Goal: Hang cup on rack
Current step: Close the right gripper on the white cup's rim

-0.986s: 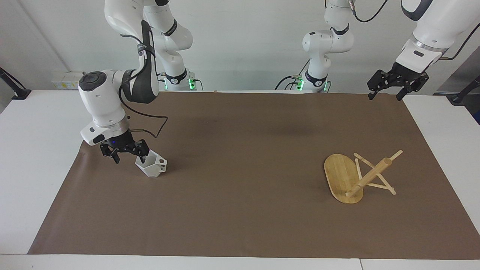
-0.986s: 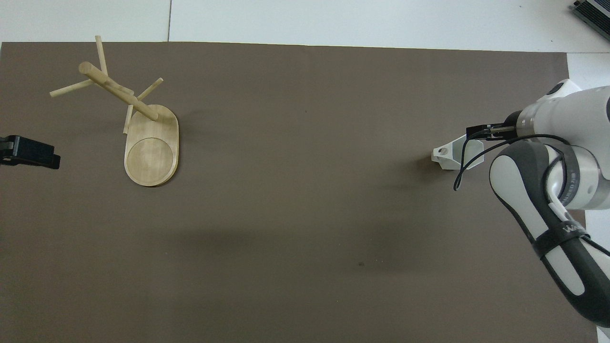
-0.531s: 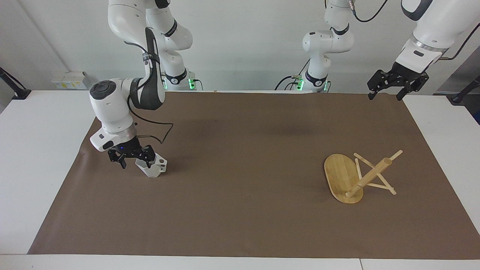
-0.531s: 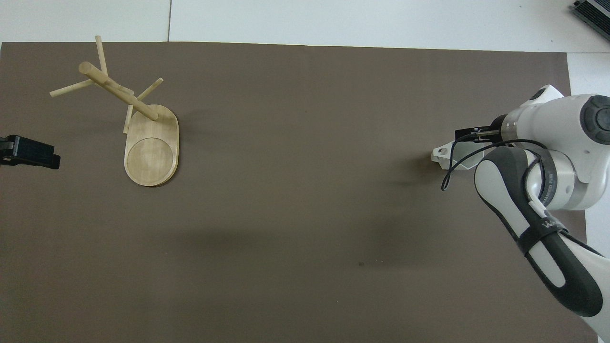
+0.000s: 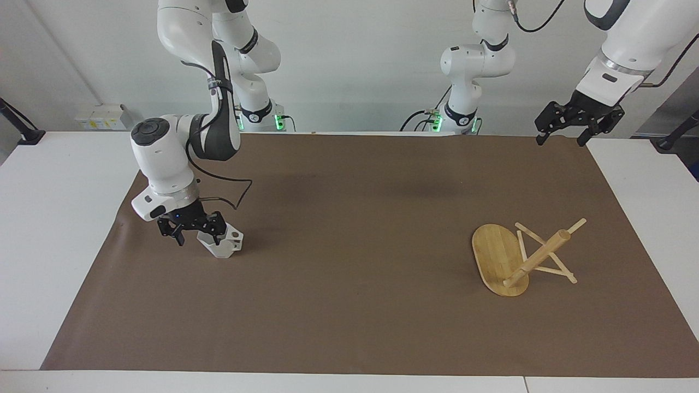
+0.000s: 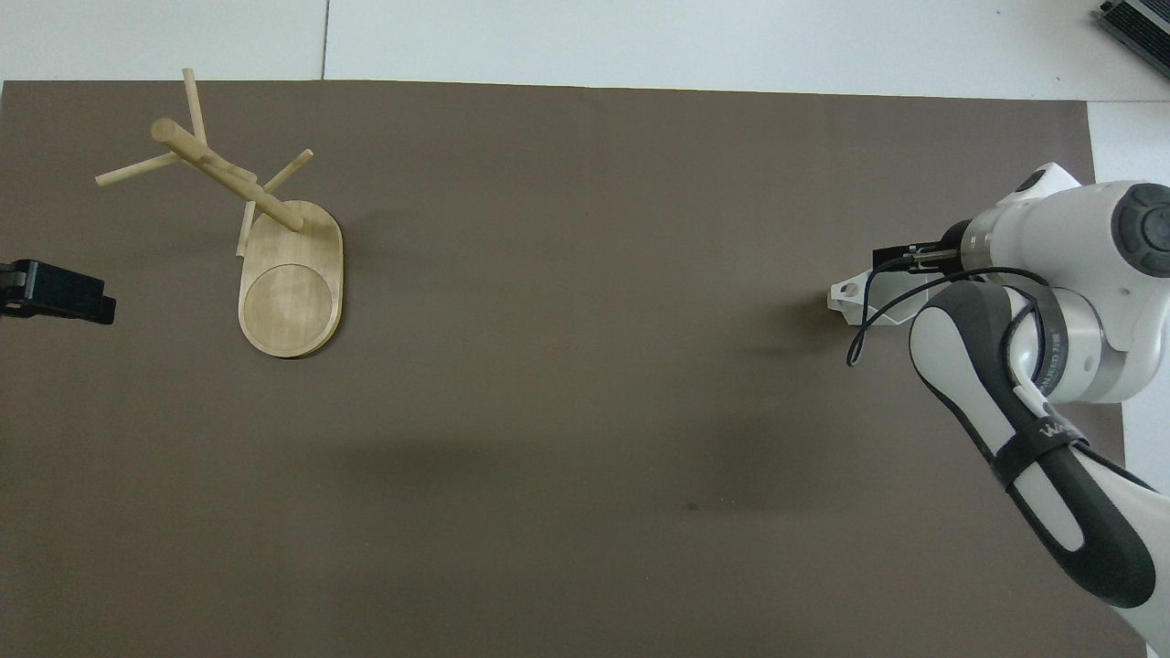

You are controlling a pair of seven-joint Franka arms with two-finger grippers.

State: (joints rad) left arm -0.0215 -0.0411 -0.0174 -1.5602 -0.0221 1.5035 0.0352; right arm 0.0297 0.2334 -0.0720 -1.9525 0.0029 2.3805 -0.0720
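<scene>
Facing view shows our right gripper (image 5: 197,234) spread wide astride the wall of the tilted cup (image 5: 223,244) at the right arm's end; closing off-centre, we risk tipping it away.

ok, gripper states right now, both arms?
Left gripper: open, empty, waiting over the mat's edge at its own end.
Right gripper: open, jaws straddling the cup wall, not yet clamped.
</scene>
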